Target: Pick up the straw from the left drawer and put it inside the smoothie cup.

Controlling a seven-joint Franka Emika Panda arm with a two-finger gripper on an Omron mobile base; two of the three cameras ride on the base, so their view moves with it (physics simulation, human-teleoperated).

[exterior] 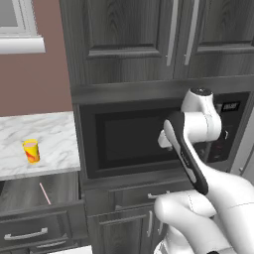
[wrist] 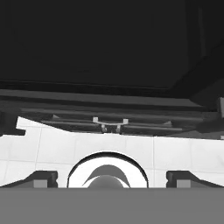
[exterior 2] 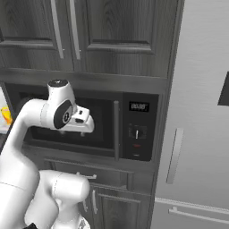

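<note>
The straw (exterior: 44,193), a thin pale pink stick, lies in the left drawer (exterior: 34,225), which stands pulled out at the lower left under the marble counter (exterior: 54,134). On that counter stands the yellow smoothie cup (exterior: 31,150), upright; a sliver of the cup (exterior 2: 6,114) shows at the left edge of the right base view. My gripper (wrist: 111,178) is open, its fingertips (wrist: 41,177) far apart with nothing between them. The hand (exterior 2: 82,124) hangs in front of the microwave, well to the right of the drawer and the cup, and looks down at the lower cabinets and the tiled floor.
A black built-in microwave (exterior: 129,139) sits behind the arm, with dark tall-doored cabinets (exterior: 129,34) above and a closed drawer (exterior: 149,194) below it. A steel fridge (exterior 2: 201,112) stands to the right. A window sill (exterior: 20,43) is at the upper left.
</note>
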